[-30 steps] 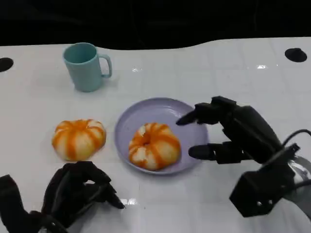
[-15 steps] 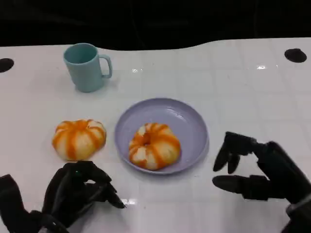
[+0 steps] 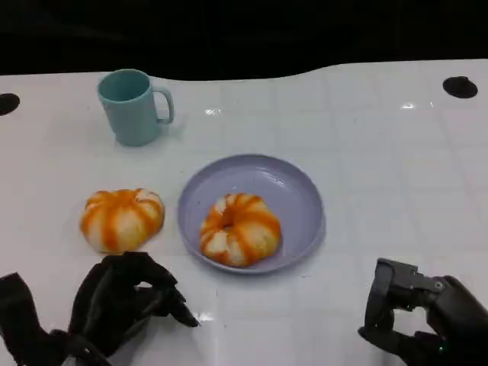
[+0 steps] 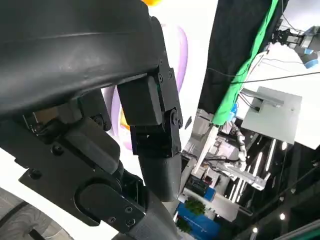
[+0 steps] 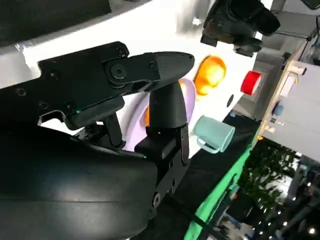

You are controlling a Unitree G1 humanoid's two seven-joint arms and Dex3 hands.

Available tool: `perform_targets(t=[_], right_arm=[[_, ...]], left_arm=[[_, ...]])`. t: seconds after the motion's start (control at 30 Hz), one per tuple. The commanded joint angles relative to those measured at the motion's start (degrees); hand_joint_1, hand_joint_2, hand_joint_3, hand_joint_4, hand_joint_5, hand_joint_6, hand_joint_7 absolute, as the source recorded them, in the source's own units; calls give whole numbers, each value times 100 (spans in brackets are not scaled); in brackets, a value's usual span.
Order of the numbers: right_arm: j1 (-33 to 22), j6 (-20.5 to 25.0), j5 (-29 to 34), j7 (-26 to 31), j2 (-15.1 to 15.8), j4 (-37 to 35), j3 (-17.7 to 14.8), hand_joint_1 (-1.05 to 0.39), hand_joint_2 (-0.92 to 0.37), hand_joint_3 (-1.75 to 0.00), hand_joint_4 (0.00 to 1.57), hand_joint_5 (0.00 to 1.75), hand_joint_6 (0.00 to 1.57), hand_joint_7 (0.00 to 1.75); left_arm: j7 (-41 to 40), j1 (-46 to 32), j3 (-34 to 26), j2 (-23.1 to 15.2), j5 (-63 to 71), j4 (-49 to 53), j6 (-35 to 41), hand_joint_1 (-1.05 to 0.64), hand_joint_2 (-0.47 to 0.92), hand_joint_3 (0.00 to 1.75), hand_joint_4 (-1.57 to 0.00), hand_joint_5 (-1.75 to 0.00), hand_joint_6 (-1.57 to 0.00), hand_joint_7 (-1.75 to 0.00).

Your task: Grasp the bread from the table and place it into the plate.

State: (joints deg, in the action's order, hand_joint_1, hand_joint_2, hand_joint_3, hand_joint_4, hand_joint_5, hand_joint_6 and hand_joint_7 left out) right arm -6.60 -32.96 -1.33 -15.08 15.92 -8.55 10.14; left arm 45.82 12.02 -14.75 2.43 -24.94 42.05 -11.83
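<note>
Change noted: the right hand (image 3: 423, 320) had pulled back from the plate (image 3: 293, 191) to the table's (image 3: 381, 152) near right corner, empty, fingers curled in with nothing between them. One bread (image 3: 240, 229) lay in the plate, toward its near left rim; release looked complete for that piece. Second bread (image 3: 122, 219) sat on the table just left of the plate, apart from it, not yet taken. Left hand (image 3: 126, 301) rested by the near left edge, just short of that bread, fingers curled, holding nothing. Teal mug (image 3: 133, 105) stood toward the far left, well apart, no obstruction.
</note>
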Motion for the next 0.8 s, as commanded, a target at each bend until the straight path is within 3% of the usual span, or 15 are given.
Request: perform_targets(t=[0.03,0.27,0.8], right_arm=[[135,-317,-77,61,-263,-358,-210,-44,-92,-34,74,175,52,175],[380,-623,-79,16,-479,-851,-424,-45,-92,-36,78,175,54,175],[450,-576,-145,-162,-593,-928,-610,-46,-92,-32,78,175,55,175]], left_arm=[[18,-58,-20,-111,-34,-35,26,-105,61,0,-157,-59,-157,-36],[1,-34,-22,-127,-16,-14,39,-105,60,0,-157,-59,-157,-36],[14,-20,-16,-127,-9,10,-3,-105,61,0,-157,-59,-157,-36]])
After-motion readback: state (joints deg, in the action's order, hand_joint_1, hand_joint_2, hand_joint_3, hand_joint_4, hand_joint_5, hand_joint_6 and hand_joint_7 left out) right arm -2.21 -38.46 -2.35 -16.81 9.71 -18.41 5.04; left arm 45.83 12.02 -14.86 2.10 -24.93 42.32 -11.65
